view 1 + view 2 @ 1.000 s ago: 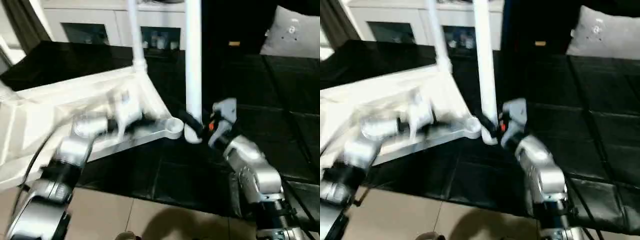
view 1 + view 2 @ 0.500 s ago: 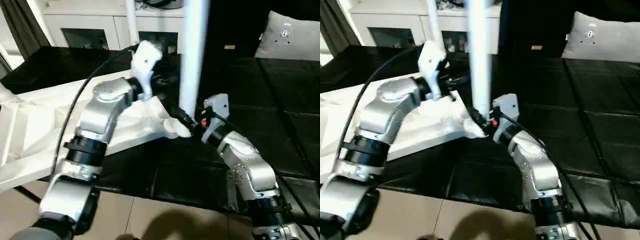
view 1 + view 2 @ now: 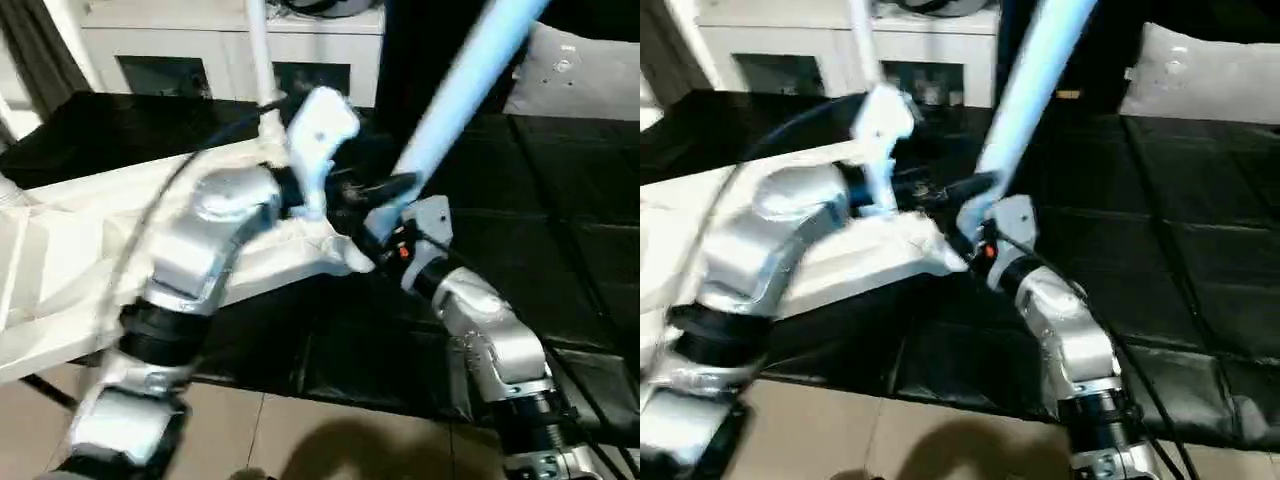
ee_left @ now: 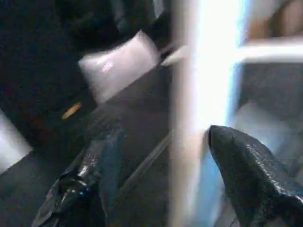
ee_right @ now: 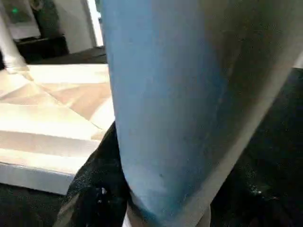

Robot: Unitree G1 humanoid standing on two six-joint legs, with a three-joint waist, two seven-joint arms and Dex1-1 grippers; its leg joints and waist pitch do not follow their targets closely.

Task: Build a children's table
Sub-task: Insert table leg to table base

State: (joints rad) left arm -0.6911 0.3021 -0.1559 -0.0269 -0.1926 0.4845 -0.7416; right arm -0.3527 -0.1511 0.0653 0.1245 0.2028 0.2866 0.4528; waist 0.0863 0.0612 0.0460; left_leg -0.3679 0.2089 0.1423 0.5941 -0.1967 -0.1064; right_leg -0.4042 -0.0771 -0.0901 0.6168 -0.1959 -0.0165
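No writing is legible. The right gripper [image 3: 378,236] pinches the tilted leg [image 3: 455,85] at the top's [image 3: 80,260] corner; the left gripper's [image 4: 161,161] fingers [image 4: 246,170] are spread.

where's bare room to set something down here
The black mat is bare between the right gripper and the pillow. It is crowded at the table top's near corner, where both grippers meet the tilted leg.

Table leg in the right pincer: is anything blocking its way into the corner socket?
Nothing visible does. The right pincer holds the leg tilted, its foot right beside the corner socket; the left pincer is higher up beside the leg.
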